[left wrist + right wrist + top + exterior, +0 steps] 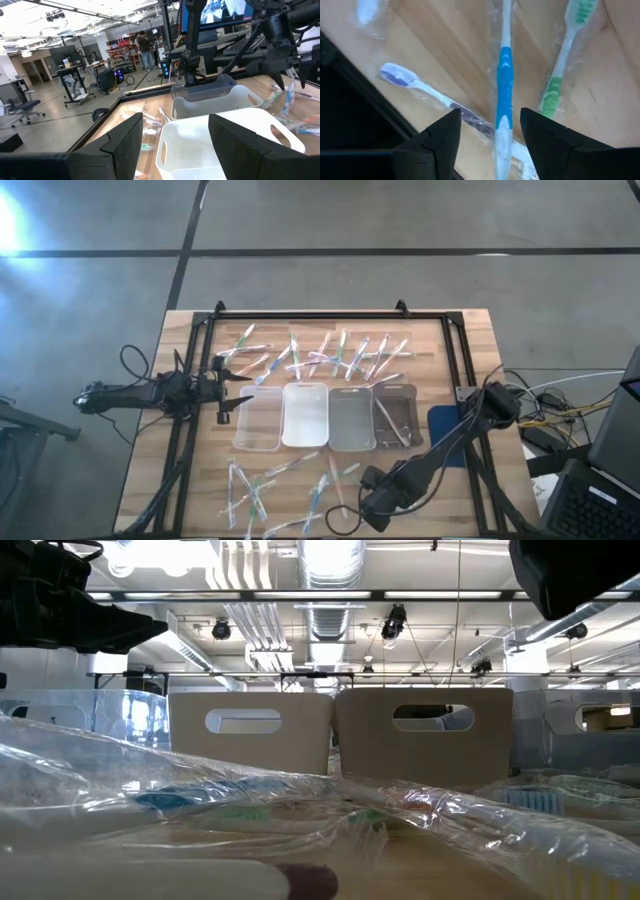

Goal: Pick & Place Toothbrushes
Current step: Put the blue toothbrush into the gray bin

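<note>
Toothbrushes (320, 355) in clear wrappers lie scattered across the wooden table (180, 340), one cluster along the far side and another near the front edge, with four trays (327, 416) lined up between them. The right gripper (489, 131) hangs low over the front cluster, fingers spread apart, a blue-handled toothbrush (504, 85) lying on the wood in the gap between them, a green one (561, 65) and a purple one (420, 87) beside it. The left gripper (172, 137) waits at the leftmost tray (258, 421), fingers apart, holding nothing.
</note>
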Tool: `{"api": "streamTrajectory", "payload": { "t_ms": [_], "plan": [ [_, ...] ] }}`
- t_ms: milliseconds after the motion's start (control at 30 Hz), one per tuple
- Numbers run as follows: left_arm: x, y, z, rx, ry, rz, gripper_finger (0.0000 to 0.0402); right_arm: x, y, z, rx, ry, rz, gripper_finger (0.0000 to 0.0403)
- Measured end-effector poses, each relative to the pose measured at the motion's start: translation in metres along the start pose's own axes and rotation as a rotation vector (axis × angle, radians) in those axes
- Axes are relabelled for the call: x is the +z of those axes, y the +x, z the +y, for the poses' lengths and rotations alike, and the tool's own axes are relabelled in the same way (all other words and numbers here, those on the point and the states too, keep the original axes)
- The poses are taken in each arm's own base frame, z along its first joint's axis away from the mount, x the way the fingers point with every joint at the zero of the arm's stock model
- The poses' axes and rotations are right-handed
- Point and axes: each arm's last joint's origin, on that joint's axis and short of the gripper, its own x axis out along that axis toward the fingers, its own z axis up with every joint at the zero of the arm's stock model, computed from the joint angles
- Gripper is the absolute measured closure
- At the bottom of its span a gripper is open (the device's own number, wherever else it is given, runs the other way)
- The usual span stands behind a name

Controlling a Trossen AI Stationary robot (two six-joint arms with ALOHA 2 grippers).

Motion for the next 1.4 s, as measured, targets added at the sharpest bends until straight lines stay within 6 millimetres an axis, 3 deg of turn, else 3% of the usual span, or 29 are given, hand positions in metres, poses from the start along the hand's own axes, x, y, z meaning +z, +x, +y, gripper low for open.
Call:
{"api": "streamTrajectory", "payload": {
  "t_ms": [367, 1167, 1400],
  "plan": [
    [0.0, 0.0, 0.0, 0.001, 0.0, 0.0, 0.017, 0.004, 0.017, -0.003, -0.049, -0.02, -0.007, 0.0221],
    [0.0, 0.0, 0.0, 0.001, 0.0, 0.0, 0.017, 0.006, 0.017, -0.003, -0.051, -0.023, -0.04, 0.0375],
    [0.0, 0.0, 0.0, 0.0, 0.0, 0.0, 0.017, 0.006, 0.01, 0.002, -0.027, -0.03, -0.039, 0.0377]
  ]
}}
